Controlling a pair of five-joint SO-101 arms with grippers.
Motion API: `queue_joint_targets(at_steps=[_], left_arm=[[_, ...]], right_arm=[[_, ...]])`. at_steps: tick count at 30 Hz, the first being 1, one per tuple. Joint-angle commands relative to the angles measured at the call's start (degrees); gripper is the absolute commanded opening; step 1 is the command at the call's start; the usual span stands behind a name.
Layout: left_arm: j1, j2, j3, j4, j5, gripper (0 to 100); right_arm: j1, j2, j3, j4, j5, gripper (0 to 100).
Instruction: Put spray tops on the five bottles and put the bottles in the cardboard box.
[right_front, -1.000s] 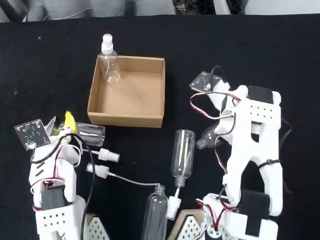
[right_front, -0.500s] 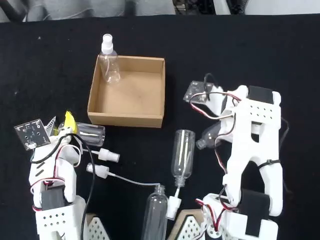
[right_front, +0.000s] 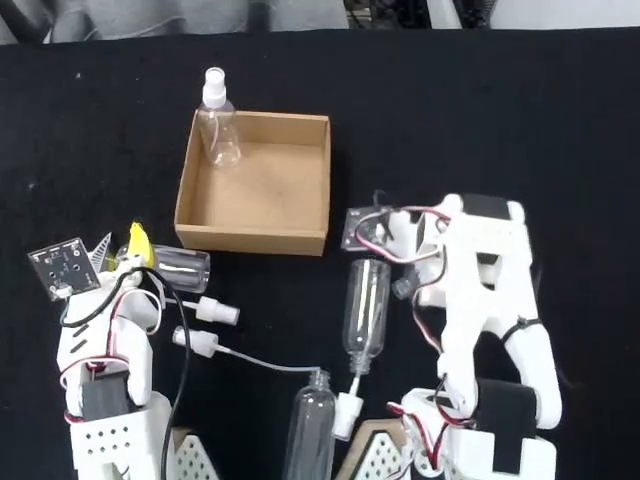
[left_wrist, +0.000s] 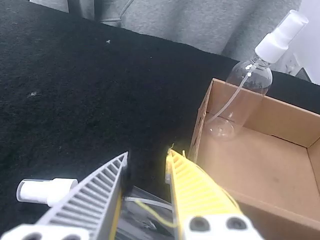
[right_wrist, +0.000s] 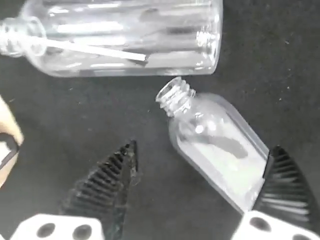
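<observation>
- Swinging in from the far right, the right arm (right_front: 485, 290) now reaches toward the middle of the table (right_front: 540, 110). Its wrist board hangs close to the near right corner of the cardboard box (right_front: 250, 240). The left arm (right_front: 105, 350) and every loose thing lie as before.
- Nearest, between the two arm bases, the near bottle (right_front: 308, 430) lies topless with its neck pointing away. A thin tube reaches that neck from the first spray top (right_front: 198, 342), which lies loose to its left.
- The second spray top (right_front: 218, 311) lies loose just beyond the first.
- The third spray top (right_front: 345, 412) lies just right of the near bottle. Its tube runs into the neck of the middle bottle (right_front: 365, 308), which lies on its side.
- On the left gripper (left_wrist: 147, 152), the gray and yellow jaws stand a little apart at the tips. The left bottle (right_front: 185, 270) lies across beneath them, just beside the box's near wall. Whether they touch it cannot be told.
- On the right gripper (right_wrist: 204, 147), the black jaws are spread wide to either side of the open bottle (right_wrist: 220, 150), which lies topless on the table. Its body is against one jaw and apart from the other, and its neck points at the side of the middle bottle.
- Beyond these sits the cardboard box.
- In its far left corner stands the capped bottle (right_front: 215, 130), white spray top on, leaning against the corner.
</observation>
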Motion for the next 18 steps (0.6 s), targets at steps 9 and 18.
queue_joint_targets(at_steps=[9, 18], left_arm=[[-0.5, -0.4, 1.5, -1.2, -0.5, 12], [-0.5, -0.4, 1.5, -1.2, -0.5, 12]], right_arm=[[-1.1, -2.3, 7.3, -15.0, -2.0, 35.6], [-1.2, -2.2, 9.8, -22.4, -11.0, 33.4]])
